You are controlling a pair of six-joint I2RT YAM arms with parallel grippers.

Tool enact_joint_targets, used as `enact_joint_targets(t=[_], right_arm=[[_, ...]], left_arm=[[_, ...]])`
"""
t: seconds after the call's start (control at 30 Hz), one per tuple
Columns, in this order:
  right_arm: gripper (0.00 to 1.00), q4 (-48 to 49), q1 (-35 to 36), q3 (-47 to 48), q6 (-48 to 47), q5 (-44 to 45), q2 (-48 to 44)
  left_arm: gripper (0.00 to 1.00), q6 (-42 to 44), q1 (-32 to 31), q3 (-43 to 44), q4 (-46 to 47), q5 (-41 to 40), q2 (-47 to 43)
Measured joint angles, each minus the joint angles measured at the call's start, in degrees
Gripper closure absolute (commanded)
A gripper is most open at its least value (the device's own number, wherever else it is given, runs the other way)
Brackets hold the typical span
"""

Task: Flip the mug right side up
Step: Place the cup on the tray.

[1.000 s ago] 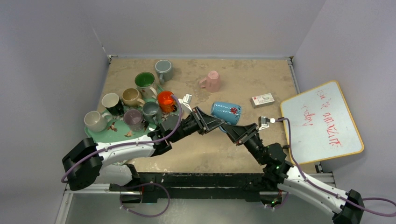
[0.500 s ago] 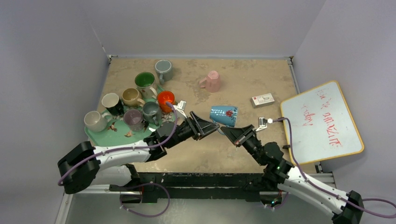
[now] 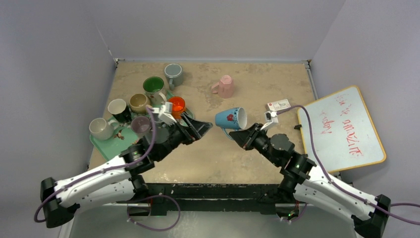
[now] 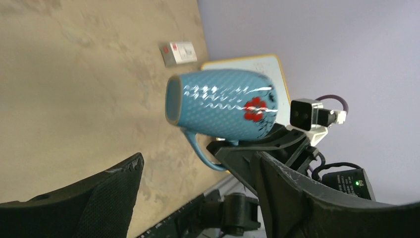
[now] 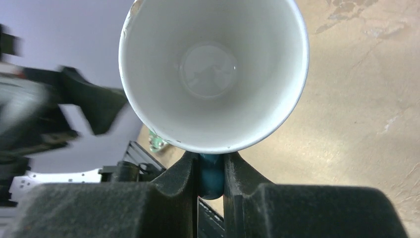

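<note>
- Your right gripper (image 3: 237, 135) is closed on the handle (image 5: 210, 178) of the blue mug (image 3: 231, 118). In the right wrist view its two fingers (image 5: 176, 178) press the teal handle from both sides, and only the thickness of the handle is between them.
- The blue mug is on its side in this grip, over the middle of the table (image 3: 223, 161), between your two grippers.
- From above you see the white inside of the mug turned to the right and a little upward. A red flower mark is on its outer wall.
- In the left wrist view the mug is horizontal, with the base toward the left of the picture and the handle pointing down into the right gripper. It is lifted off the table top.
- The right wrist camera looks straight into the mouth of the mug, where the white wall and the round bottom are visible.
- Your left gripper (image 3: 200, 126) is wide open and holds nothing. It is just to the left of the mug, apart from it, with the jaws pointing toward it.
- Behind the left arm there is a green tray (image 3: 111, 145) with several upright mugs on it and around it.
- A pink mug (image 3: 225, 86) is farther back on the table. A small box (image 3: 278, 105) lies near the whiteboard (image 3: 341, 130) at the right edge.
</note>
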Motion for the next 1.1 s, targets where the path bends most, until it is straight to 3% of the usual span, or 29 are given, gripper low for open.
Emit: enact_joint_targets(t=[0.23,0.43,0.63,1.1], right_arm=[[1.0,-3.8,0.0,10.4,-9.4,-5.9,12.5],[1.0,-6.0,1.6,18.2,-14.6,-9.8,25.5],[1.0,-7.8,7.3,28.7,-21.2,-10.9,38.0],[1.0,-14.8,10.4,45.6,-33.8,-7.7,59.6]], left_arm=[[0.13,14.7,0.0,21.2,-19.1,-9.2,-8.8],[0.12,25.2,0.0,38.7,-30.4,-9.2,-5.8],[0.12,32.7,0.0,50.7,-37.0,-6.2,-0.9],[0.1,39.2,0.0,52.3,-37.6,-5.7,-8.9]])
